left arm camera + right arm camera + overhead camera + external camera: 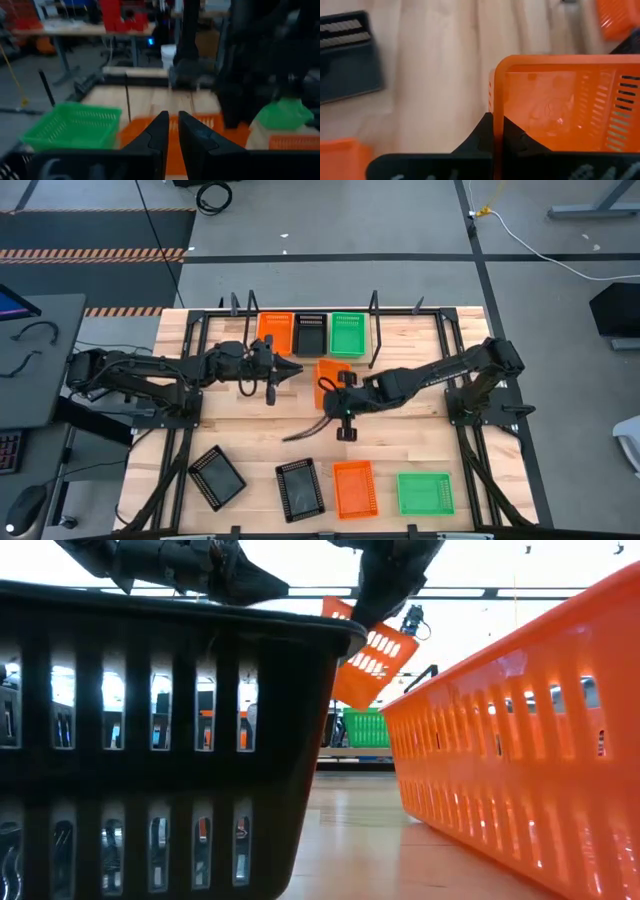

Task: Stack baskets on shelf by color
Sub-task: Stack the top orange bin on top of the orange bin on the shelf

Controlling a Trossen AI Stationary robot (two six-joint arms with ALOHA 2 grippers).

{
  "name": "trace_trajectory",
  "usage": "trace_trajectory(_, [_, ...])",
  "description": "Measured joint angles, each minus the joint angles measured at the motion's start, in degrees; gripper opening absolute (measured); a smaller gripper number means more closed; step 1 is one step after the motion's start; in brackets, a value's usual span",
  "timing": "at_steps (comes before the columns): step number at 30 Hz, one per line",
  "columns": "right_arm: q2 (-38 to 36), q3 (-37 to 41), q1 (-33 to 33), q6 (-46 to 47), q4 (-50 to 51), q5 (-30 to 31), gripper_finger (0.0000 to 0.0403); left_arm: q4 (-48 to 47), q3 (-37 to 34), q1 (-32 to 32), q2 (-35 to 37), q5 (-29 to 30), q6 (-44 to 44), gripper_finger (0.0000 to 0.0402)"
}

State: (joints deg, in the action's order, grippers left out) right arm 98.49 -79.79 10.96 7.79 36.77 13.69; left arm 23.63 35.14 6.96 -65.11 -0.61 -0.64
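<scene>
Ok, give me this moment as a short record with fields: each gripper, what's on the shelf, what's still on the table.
right gripper: shut on the rim of an orange basket, held tilted above the table
left gripper: empty, beside the shelf
shelf row: orange, black, green
front of table: two black baskets, one orange, one green

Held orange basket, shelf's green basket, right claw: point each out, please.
Held orange basket (555, 110), right wrist view: its inside wall.
Shelf's green basket (348, 335), high view: its mesh floor.
Right claw (497, 131), right wrist view: between fingertips pinching the basket's rim.
</scene>
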Motion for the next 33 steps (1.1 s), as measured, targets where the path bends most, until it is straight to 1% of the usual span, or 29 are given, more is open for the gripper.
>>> trace_trajectory(2, [0.76, -0.07, -1.75, -3.19, -3.05, -0.10, 0.0002, 0.13, 0.28, -0.02, 2.06, 1.05, -0.25, 0.0045])
trace_trajectory(5, [2.37, -0.51, -4.46, -7.97, -6.35, -2.27, 0.0002, -0.09, 0.27, -0.18, 6.74, 2.35, -1.87, 0.0041])
trace_trajectory(8, [5.44, -3.87, -6.79, -12.08, -5.90, -3.04, 0.0002, -2.41, 0.18, -0.44, 10.55, 3.38, -3.01, 0.0039])
trace_trajectory(13, [11.66, -14.22, -9.45, -19.42, -6.00, -4.06, 0.0002, -9.10, 0.06, -0.36, 13.51, 3.92, -3.09, 0.0039])
trace_trajectory(18, [17.46, -25.38, -12.67, -24.59, -3.72, -5.27, 0.0002, -12.08, 0.04, -0.26, 15.75, 6.02, -4.62, 0.0039])
trace_trajectory(22, [21.73, -31.78, -15.64, -26.32, -1.65, -8.27, 0.0002, -15.56, 0.06, -0.26, 21.34, 9.09, -6.08, 0.0032])
trace_trajectory(25, [24.99, -35.90, -17.60, -28.07, -1.31, -10.92, 0.0003, -19.39, 0.07, -0.26, 25.68, 9.21, -6.08, 0.0025])
trace_trajectory(27, [27.29, -38.64, -18.68, -29.06, -1.06, -11.60, 0.0003, -21.37, 0.08, -0.26, 27.70, 9.34, -6.08, 0.0021])
trace_trajectory(33, [34.08, -48.65, -21.50, -30.29, 1.74, -13.18, 0.0003, -24.54, 0.04, 0.02, 30.27, 12.03, -7.45, 0.0020])
